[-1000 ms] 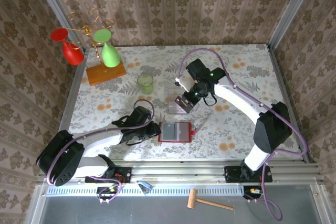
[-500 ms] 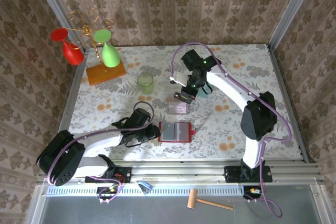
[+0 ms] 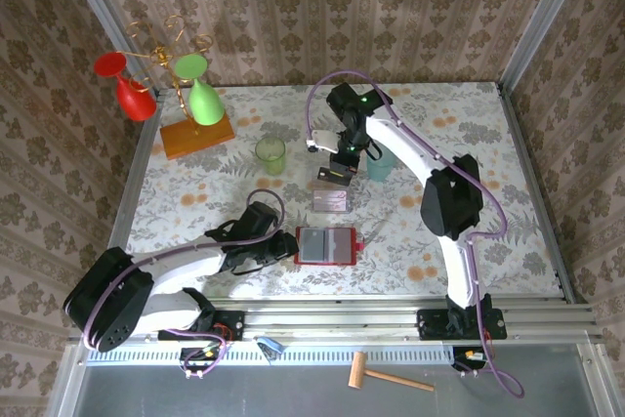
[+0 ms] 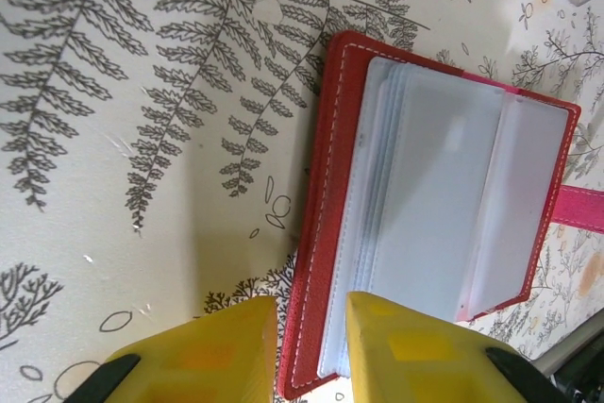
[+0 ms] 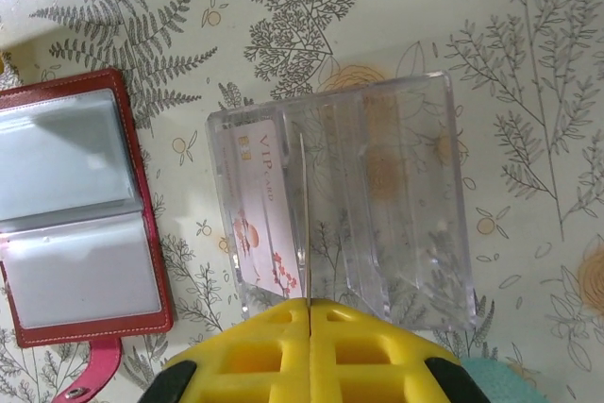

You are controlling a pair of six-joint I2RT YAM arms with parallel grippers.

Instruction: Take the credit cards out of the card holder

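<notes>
Where slotted, clear tray (image 5: 396, 186) with pale card (image 5: 260, 205).

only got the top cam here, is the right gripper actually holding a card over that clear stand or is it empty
Observer: Holding one. On the right wrist view the right gripper is shut on a thin card, seen edge-on, over the clear stand.
Operator: anything in the stand already
Observer: Yes, a pale pink-white card printed VIP sits in the slot beside the held one.
Operator: and the left arm, is it on the wallet
Observer: The left gripper has a finger on either side of the red edge of the card holder. The pockets facing that camera show no card.
</notes>
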